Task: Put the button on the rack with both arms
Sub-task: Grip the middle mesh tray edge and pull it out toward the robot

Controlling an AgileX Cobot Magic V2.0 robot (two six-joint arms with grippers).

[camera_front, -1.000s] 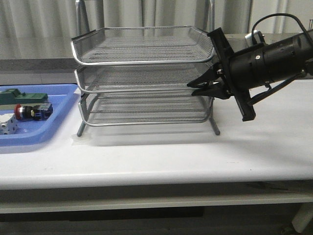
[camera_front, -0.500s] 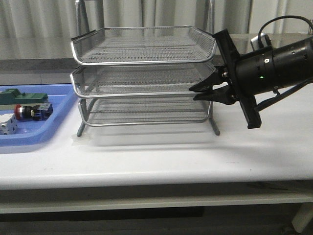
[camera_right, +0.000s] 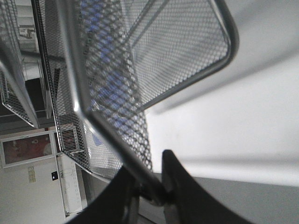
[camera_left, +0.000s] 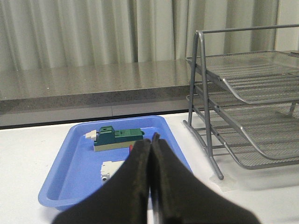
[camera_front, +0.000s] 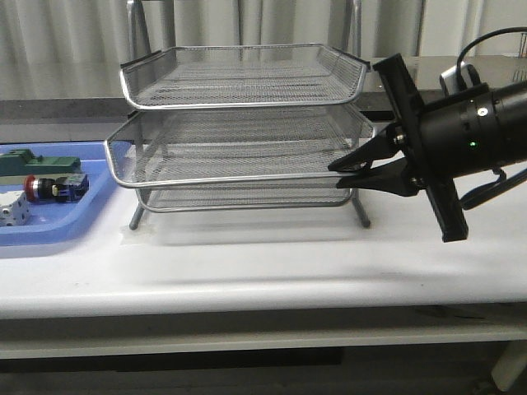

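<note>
- Front view: silver three-tier wire-mesh rack [camera_front: 239,123] at centre frame on white table [camera_front: 263,263]; middle mesh tray [camera_front: 239,156] sticks out toward the camera past the top and bottom trays.
- Black right gripper [camera_front: 350,171] at right of frame, on a thick black cylindrical arm [camera_front: 478,136] entering from the right edge; fingertips at the middle tray's front right corner.
- Right wrist view: the two black fingers [camera_right: 175,179] clamped on the tray's silver rim wire [camera_right: 140,175], mesh filling the upper frame.
- Small push-button with red cap and blue rear block [camera_front: 53,188] lies on its side in flat blue plastic tray [camera_front: 74,226] at left edge of front view, well apart from rack.
- Green block [camera_front: 37,163] just behind button; white part [camera_front: 12,212] in front of it.
- Left wrist view: black left gripper [camera_left: 152,140] with fingers pressed together, holding nothing, above the near part of the blue tray; rack at right of frame.
</note>
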